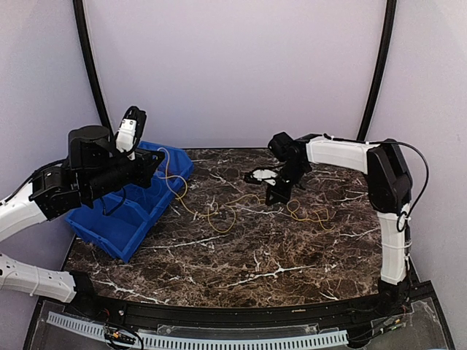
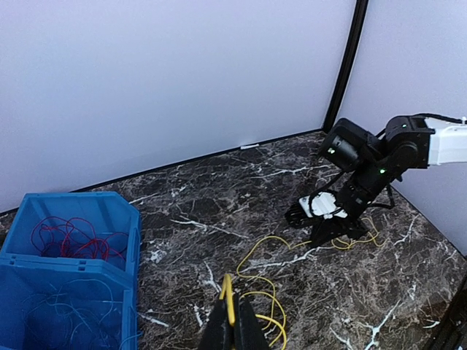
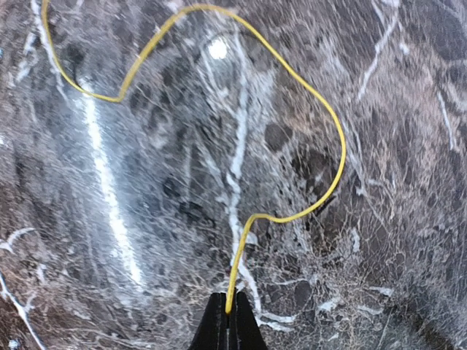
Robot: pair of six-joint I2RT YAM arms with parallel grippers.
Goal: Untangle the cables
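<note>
While both arms grip the same yellow cable, it runs across the marble tabletop as the one wire left out in the open. The left gripper is pressed together on one stretch of it and held high, over the edge of the blue bin at about nine o'clock on the tabletop. From there the cable drops to the surface and trails off in loose curls toward three o'clock.

The right gripper sits low near the middle of the tabletop, pinching another part of the yellow cable between its closed fingers. Ahead of it the wire bends into an open loop lying flat on the marble, with no crossing that I can see there.

Inside the bin, a red cable is heaped in the far compartment, as the left wrist camera sees it. A thin bluish cable lies in the nearer one, faint against the plastic.

My guess is that one end is held high and the other pinned low so the curls between them can be drawn out. The left arm may be at the bin because the yellow cable is meant to go in there next. The small coils near four o'clock could catch if the pull is quick.
</note>
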